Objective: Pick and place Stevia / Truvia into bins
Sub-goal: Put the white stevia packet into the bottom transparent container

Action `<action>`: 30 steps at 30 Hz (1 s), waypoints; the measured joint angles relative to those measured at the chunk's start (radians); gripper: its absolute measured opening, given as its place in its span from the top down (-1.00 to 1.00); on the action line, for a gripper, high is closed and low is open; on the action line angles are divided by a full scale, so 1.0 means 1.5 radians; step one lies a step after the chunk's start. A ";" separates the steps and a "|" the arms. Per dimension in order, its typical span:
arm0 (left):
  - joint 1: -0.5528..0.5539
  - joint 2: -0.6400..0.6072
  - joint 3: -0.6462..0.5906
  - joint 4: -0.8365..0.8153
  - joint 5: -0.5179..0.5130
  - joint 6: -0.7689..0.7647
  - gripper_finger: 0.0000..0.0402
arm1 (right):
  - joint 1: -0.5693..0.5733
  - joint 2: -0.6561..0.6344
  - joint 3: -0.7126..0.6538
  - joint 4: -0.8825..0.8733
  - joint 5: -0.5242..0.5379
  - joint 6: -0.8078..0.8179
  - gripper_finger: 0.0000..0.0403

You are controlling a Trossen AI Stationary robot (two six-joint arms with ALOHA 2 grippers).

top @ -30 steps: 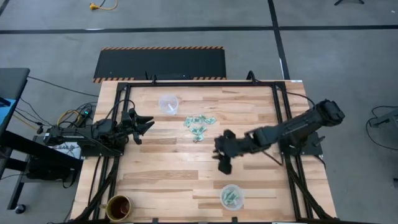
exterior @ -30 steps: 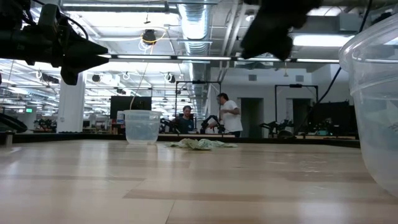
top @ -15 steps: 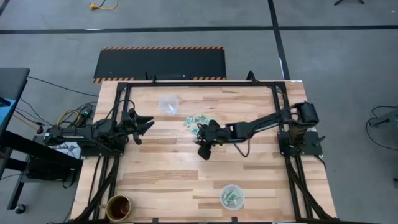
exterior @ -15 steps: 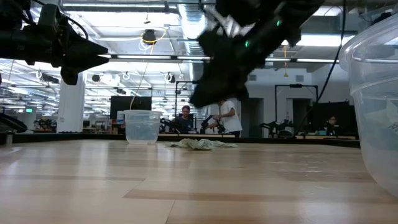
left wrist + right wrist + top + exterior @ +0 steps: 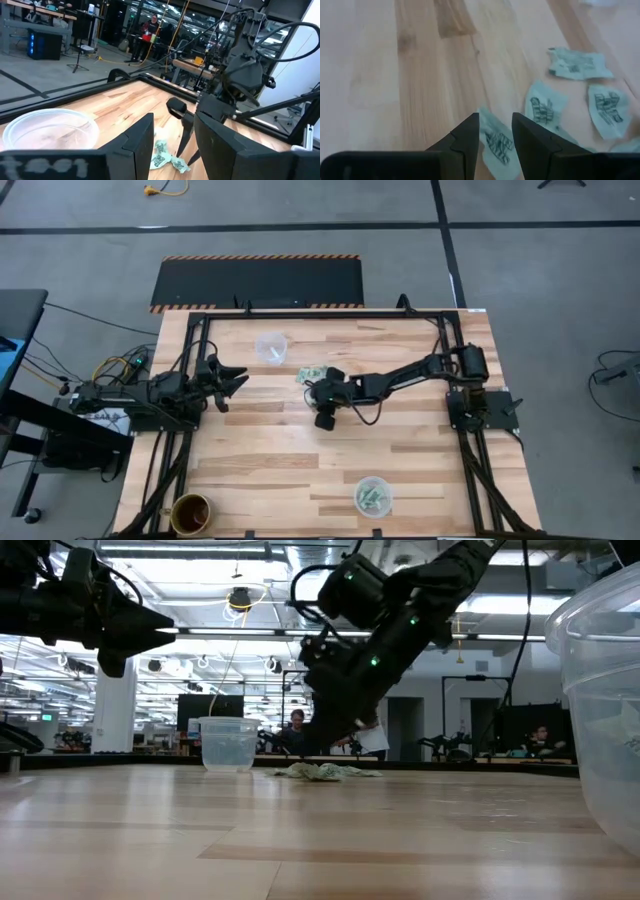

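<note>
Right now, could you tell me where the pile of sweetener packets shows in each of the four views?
High view: packets at the table's middle, under the right gripper.
Low view: a low heap at mid-picture, right of the far clear cup.
Left wrist view: between the dark fingers, low.
Right wrist view: scattered ahead of the fingers.
Shared landmark: the right gripper over the pile.

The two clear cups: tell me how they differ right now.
Contents: the far clear cup looks empty, while the near clear cup holds several green-and-white packets.
Position: the far clear cup stands beside the loose packet pile, where the right gripper hangs low; the near clear cup stands apart by the table's opposite edge.
Both are round, translucent, upright and alike in size.
</note>
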 joint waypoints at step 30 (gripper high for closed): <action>0.000 0.001 0.000 0.000 0.001 0.000 0.35 | 0.010 0.028 -0.001 -0.030 0.000 -0.021 0.48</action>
